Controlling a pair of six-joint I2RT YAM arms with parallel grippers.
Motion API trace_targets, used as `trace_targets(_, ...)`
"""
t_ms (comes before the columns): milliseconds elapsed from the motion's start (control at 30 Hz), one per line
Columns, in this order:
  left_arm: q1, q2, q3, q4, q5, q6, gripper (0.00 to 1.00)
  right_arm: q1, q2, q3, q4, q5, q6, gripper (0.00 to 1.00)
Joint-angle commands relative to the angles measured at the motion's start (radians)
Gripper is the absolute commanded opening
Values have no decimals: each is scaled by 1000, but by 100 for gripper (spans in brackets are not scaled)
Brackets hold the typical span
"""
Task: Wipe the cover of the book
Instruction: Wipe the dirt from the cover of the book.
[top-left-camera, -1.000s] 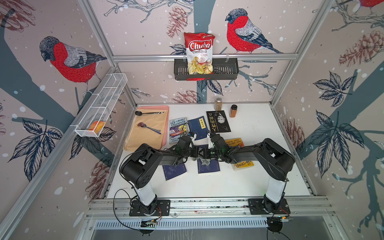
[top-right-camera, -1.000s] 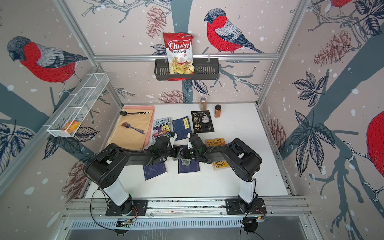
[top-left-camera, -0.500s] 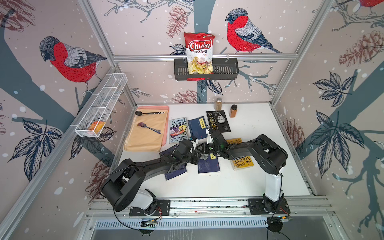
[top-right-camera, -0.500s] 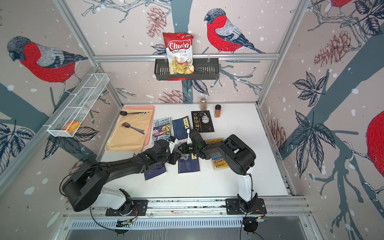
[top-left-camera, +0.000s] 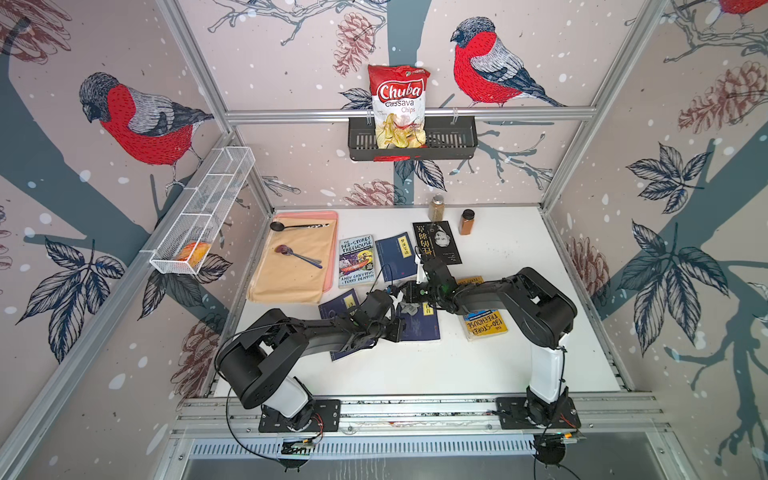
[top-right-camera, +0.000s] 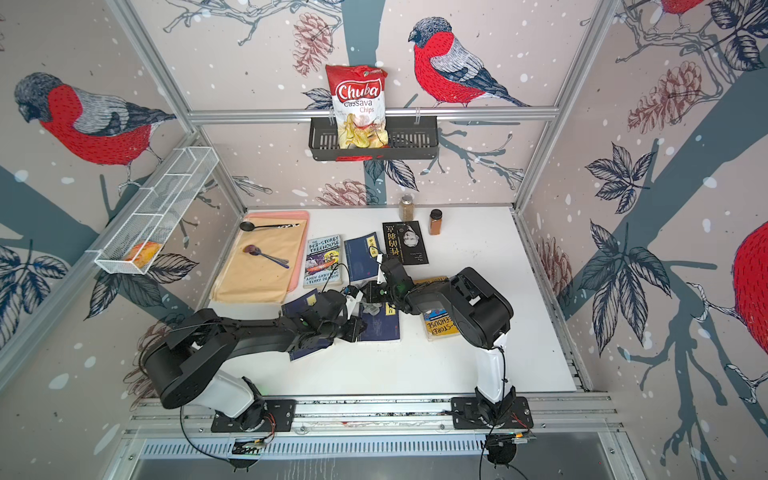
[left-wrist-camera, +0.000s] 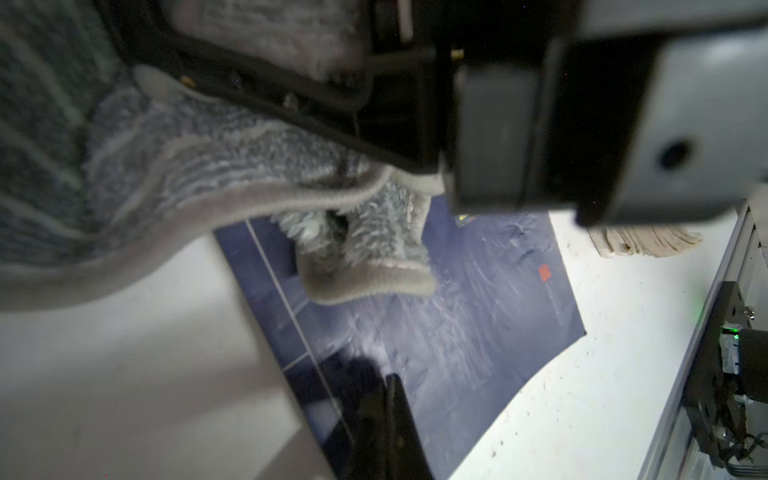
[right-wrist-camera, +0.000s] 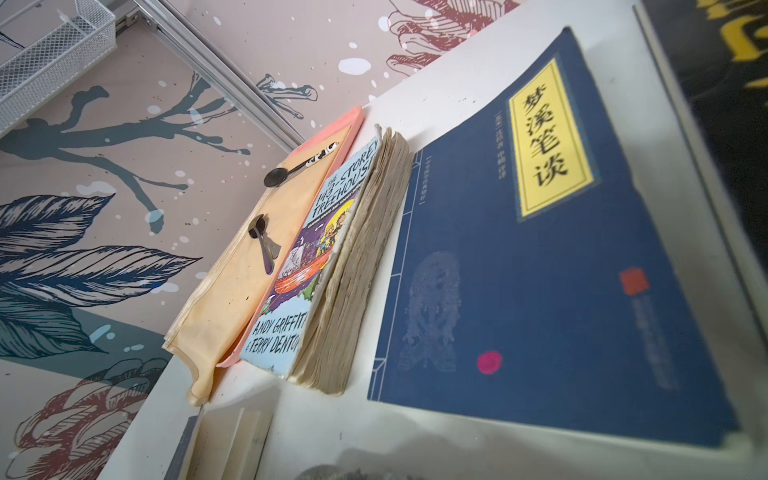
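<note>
Little cloth (top-left-camera: 409, 309) visible from above (jaws cover part of navy book (top-left-camera: 426, 330)).

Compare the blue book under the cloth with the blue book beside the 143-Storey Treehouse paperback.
The near blue book has the grey cloth on it; the far blue book is bare. The near blue book's cover is streaked; the far one shows a pink spot. Both are dark blue, yellow-labelled and lie flat on the table.

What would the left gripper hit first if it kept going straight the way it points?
Probably the dark blue book: the shut left gripper points low across its cover. If it skims over, the grey cloth hanging from the right gripper comes next; depth is unclear.
</note>
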Motion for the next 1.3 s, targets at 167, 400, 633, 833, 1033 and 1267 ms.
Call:
trace_targets(167, -1, 61, -16, -66, -40, -39, 0, 63, -112, -117, -204, 112, 8, 5)
trace_targets(400, 4, 77, -13, -66, -31, -33, 0, 61, -106, -188, -189, 122, 30, 5)
trace_targets(633, 5, 100, -10, -56, -17, -29, 0, -52, 45, -3, -216, 131, -21, 4)
trace_targets(833, 9, 101, -14, -54, -17, -29, 0, -35, -1, 7, -256, 147, -37, 4)
trace_targets(1033, 22, 105, -23, -45, -11, -29, 0, 64, -178, -163, -268, 188, 8, 5)
trace_targets(1267, 27, 124, -20, -34, 1, -24, 0, 157, -226, -254, -276, 204, 67, 6)
